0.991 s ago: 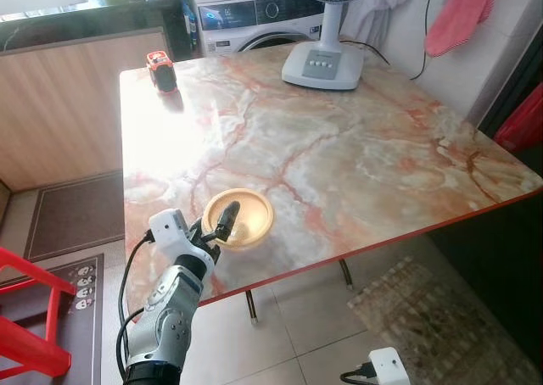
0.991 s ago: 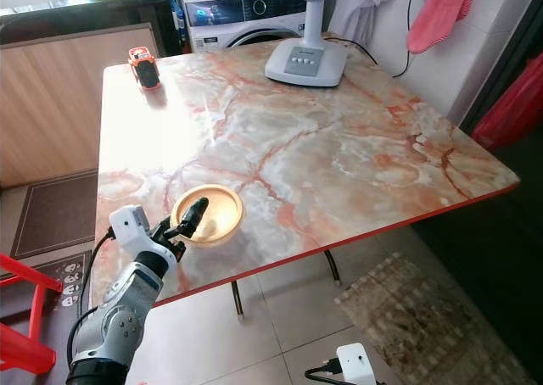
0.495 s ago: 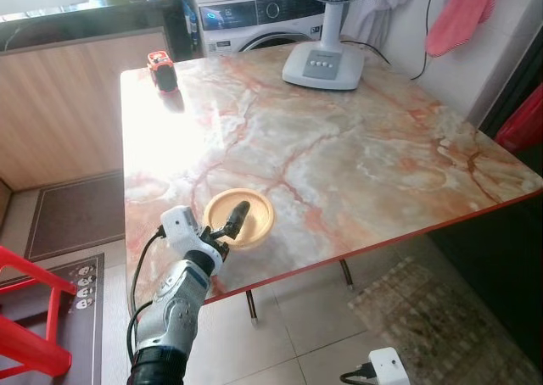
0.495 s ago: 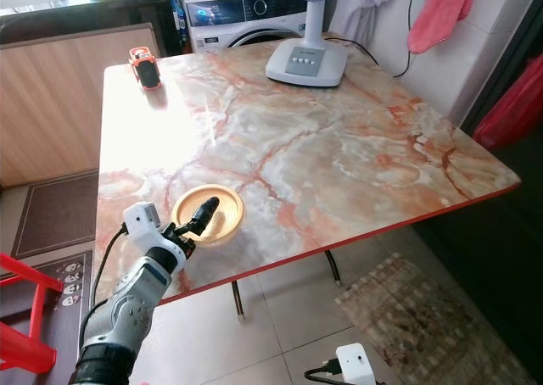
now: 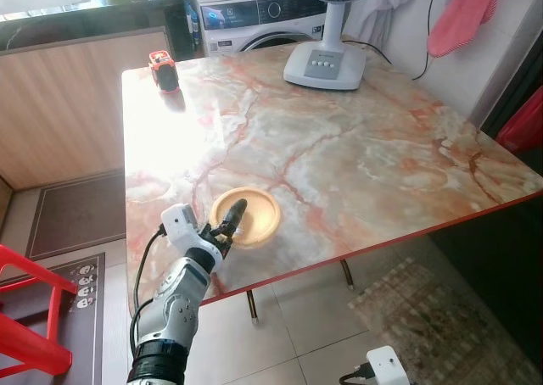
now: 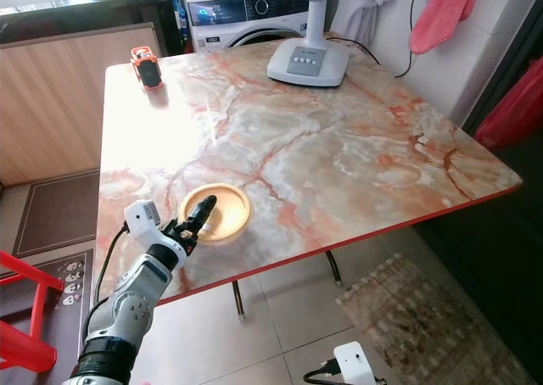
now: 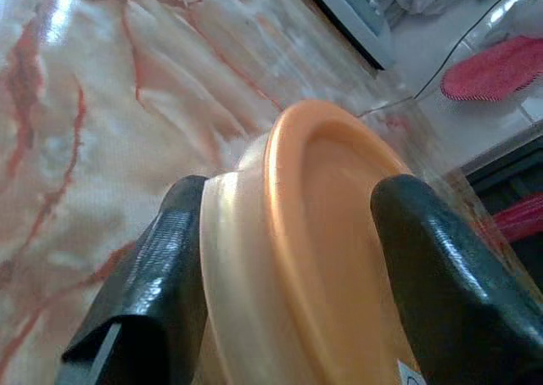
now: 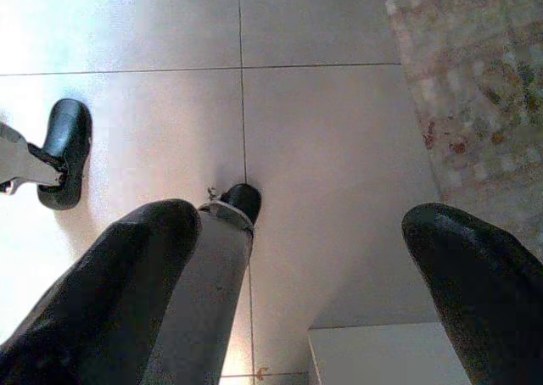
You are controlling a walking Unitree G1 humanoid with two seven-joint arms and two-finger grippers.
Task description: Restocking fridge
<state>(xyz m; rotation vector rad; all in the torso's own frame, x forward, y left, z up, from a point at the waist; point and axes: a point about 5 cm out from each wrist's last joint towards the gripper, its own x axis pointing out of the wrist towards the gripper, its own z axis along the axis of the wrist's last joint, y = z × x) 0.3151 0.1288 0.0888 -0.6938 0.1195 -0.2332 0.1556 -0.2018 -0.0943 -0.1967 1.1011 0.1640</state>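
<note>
Left tool (image 5: pixel 231 220) is open around the orange bowl (image 5: pixel 254 215) rim on the marble surface (image 5: pixel 356 156); pickup step, next needing to close. Right tool (image 8: pixel 314 258) is hanging released.

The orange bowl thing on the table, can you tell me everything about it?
The orange bowl is round and shallow, a dish with a raised rim, and looks like smooth plastic, orange inside and paler cream along the outer edge. It holds nothing. It sits near the front edge of the marble table, on the robot's left side. The left hand has its two black fingers on either side of the bowl's near rim, not yet closed on it. In the left wrist view the rim fills only part of the gap between the fingers. Nothing else touches it.
</note>
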